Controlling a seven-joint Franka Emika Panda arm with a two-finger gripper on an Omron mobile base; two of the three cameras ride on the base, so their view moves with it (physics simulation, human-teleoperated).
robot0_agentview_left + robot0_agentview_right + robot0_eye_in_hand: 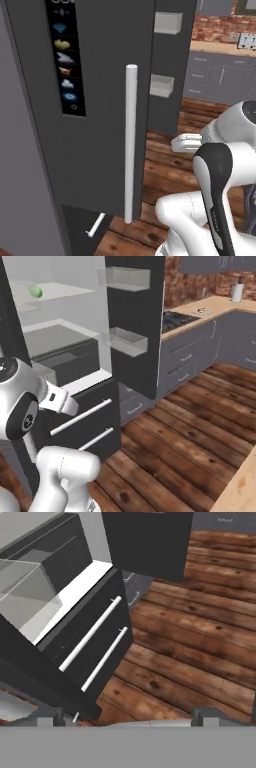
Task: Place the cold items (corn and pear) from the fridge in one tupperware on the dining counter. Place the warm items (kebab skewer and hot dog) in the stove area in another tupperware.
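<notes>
**Fridge stands open, pear waiting on a high shelf**

The fridge point(75, 356) is open, its white interior and clear glass shelves showing in the right base view. On an upper shelf, toward the back left, lies a small bright green object point(35, 291), most likely the pear, though at this range only its rounded end is clear. The corn cannot be picked out on any shelf from here. The open door point(100, 125) with its silver bar handle point(130, 142) fills the left base view, and 2 clear door bins point(162, 85) sit on its inner side.

In the hand view the gripper point(130, 722) points down toward the wood floor point(200, 637) and the 2 bar-handled freezer drawers point(95, 647) at the fridge's foot. Its 2 finger tips stand wide apart at the bottom of the view, with nothing between them, so the gripper is open and empty.

Judging by this, the step in hand is the first cold-item pick: the fridge is open but nothing has been taken. The next move calls for lifting the hand well up from the drawer level, turning it toward the upper shelf, and reaching in between the glass shelves without clipping their edges. The pear lies deep, so the base may need to be closer.
</notes>
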